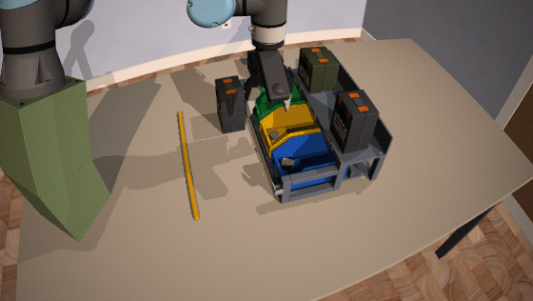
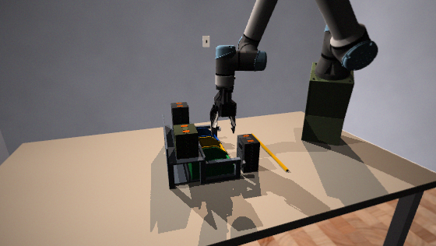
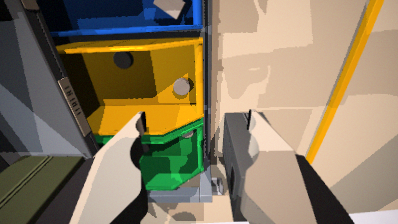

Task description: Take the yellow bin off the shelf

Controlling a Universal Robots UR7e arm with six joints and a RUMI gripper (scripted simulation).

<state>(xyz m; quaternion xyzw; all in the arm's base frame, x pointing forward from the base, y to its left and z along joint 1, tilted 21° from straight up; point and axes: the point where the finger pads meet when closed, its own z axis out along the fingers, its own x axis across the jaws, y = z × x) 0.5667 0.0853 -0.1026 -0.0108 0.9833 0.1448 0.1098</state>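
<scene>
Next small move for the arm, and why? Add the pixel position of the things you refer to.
I'd shift the open end effector (image 1: 271,101) (image 2: 223,131) (image 3: 196,111) sideways toward the blue bin (image 1: 305,150) (image 2: 203,131) (image 3: 125,14), before any descent. In the wrist view the fingertips line up with the green-bin end of the yellow bin (image 1: 292,115) (image 2: 210,142) (image 3: 112,82), and one finger overlaps the dark box (image 1: 230,110) (image 2: 248,153) (image 3: 234,142), so going straight down might clip it.

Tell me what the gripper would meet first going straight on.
The gripper would probably meet the yellow open bin first, with one finger; the other might clip the black boxy case. Depth is unclear.
</scene>
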